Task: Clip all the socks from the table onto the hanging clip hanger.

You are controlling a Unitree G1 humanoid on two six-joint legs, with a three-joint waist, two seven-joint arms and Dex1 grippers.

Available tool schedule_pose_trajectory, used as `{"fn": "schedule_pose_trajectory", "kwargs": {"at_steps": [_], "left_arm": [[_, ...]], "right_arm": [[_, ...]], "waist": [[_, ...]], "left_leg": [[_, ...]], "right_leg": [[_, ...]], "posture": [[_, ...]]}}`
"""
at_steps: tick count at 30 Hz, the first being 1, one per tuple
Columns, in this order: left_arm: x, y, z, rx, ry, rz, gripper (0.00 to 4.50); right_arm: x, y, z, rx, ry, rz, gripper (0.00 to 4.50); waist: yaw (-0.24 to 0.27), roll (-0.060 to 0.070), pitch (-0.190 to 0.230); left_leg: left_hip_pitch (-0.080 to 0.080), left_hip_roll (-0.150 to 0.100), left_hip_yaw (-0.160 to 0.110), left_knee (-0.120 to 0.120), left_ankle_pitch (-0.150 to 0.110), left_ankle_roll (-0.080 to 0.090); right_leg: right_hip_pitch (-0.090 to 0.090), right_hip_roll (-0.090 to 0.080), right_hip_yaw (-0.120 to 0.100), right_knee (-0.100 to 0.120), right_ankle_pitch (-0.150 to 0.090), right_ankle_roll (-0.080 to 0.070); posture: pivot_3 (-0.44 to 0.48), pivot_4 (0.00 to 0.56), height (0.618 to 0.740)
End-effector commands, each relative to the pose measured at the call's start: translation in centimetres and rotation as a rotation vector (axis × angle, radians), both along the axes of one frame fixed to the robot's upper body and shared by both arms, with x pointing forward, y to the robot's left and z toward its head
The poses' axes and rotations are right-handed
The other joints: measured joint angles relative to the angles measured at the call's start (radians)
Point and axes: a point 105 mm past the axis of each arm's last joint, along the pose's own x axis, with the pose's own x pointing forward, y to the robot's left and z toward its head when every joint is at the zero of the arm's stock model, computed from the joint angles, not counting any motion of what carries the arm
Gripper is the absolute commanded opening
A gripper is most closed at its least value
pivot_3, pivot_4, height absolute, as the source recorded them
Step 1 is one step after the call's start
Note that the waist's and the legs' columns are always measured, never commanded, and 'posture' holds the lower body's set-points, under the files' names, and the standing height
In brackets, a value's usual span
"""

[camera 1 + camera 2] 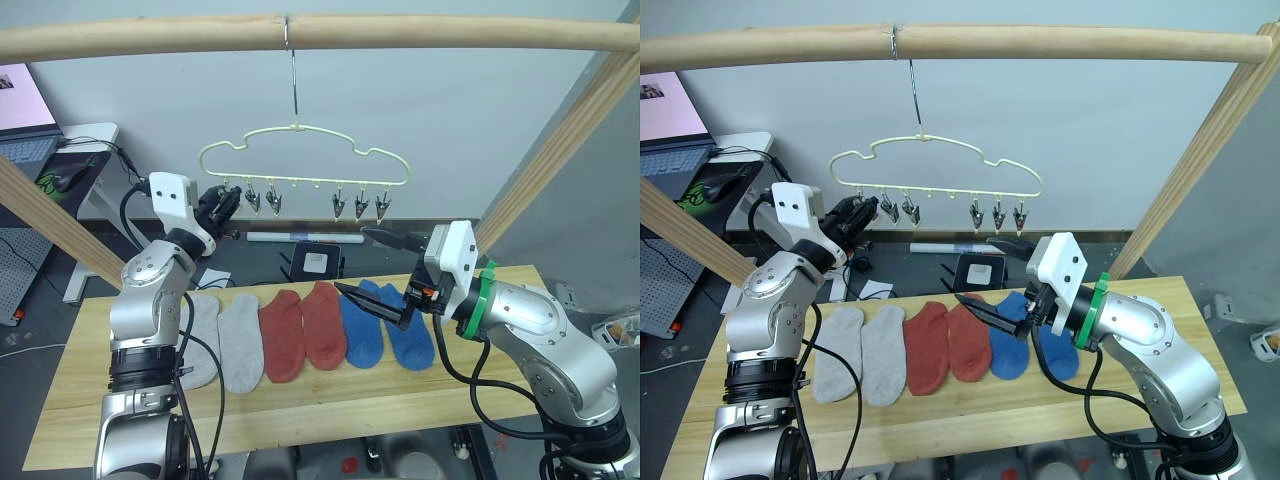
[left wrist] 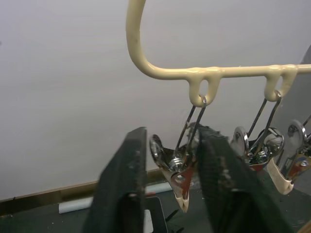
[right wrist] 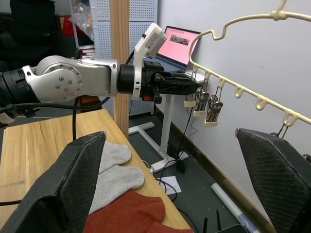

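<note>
Left claw [image 2: 170, 194] is closing on the end clip [image 2: 181, 177] of the clip hanger [image 1: 300, 150]; right claw [image 1: 383, 265] is hovering wide apart over six socks [image 1: 300, 330] on the tabletop [image 1: 300, 410]. Next: squeeze clip open, fetch a sock.

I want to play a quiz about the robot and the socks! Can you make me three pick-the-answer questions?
1. Where are the socks?
A. flat on the table
B. clipped on the hanger
C. on the floor

2. How many socks are red?
A. one
B. two
C. four

3. What is the left gripper doing?
A. holding a sock
B. resting on the table
C. closing around a clip on the clip hanger

Answers: 1 A, all six lie in a row on the wood. 2 B, two red sit between grey and blue. 3 C, its fingers flank the end clip.
</note>
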Motion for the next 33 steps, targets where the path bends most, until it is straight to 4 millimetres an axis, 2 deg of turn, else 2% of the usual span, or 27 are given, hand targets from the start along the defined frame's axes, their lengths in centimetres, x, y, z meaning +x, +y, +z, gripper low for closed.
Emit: {"fn": "schedule_pose_trajectory", "kwargs": {"at_steps": [1, 5, 12, 15, 21, 33], "left_arm": [[-0.2, -0.2, 1.7, -0.006, -0.06, -0.019, 0.48], [-0.4, -0.1, 1.8, -0.013, -0.061, -0.028, 0.21], [-1.0, -0.1, 1.7, 0.018, -0.059, -0.049, 0.16], [-1.4, -0.2, 1.9, 0.052, -0.074, -0.059, 0.16], [-2.5, -0.4, 2.5, 0.096, -0.104, -0.064, 0.16], [-4.4, -1.0, 2.6, 0.153, -0.116, -0.072, 0.16]], "right_arm": [[-0.8, 0.4, 0.9, 0.018, -0.051, 0.025, 4.5], [-0.7, 0.4, 0.8, 0.014, -0.054, 0.02, 4.5], [0.1, -0.2, -0.5, -0.048, -0.05, -0.044, 4.5], [1.3, -1.4, -2.8, -0.138, -0.011, -0.146, 4.5], [2.8, -2.9, -5.5, -0.22, 0.079, -0.294, 4.5], [6.0, -5.4, -11.5, -0.309, 0.276, -0.559, 4.5]], "waist": [[0.0, 0.0, 0.0], [0.0, 0.0, 0.0], [0.0, 0.0, 0.0], [0.001, 0.0, 0.0], [0.004, -0.001, 0.01], [0.035, 0.001, 0.072]], "left_leg": [[0.0, 0.0, 0.0, 0.0, 0.0, 0.0], [0.0, 0.0, 0.0, 0.0, 0.0, 0.0], [0.0, 0.0, 0.0, 0.0, 0.0, 0.0], [0.0, 0.0, 0.0, 0.0, 0.0, 0.0], [0.0, 0.0, 0.0, 0.0, 0.0, 0.0], [0.0, 0.002, 0.001, 0.0, 0.0, 0.0]], "right_leg": [[0.0, 0.0, 0.0, 0.0, 0.0, 0.0], [0.0, 0.0, 0.0, 0.0, 0.0, 0.0], [0.0, 0.0, 0.0, 0.0, 0.0, 0.0], [0.0, 0.0, 0.0, 0.0, 0.0, 0.0], [0.0, -0.001, 0.001, 0.001, 0.0, 0.001], [-0.003, -0.001, 0.002, 0.003, 0.0, 0.001]], "posture": [[-0.236, 0.2, 0.736], [-0.234, 0.201, 0.736], [-0.221, 0.21, 0.736], [-0.207, 0.223, 0.736], [-0.179, 0.262, 0.736], [-0.119, 0.345, 0.736]]}}
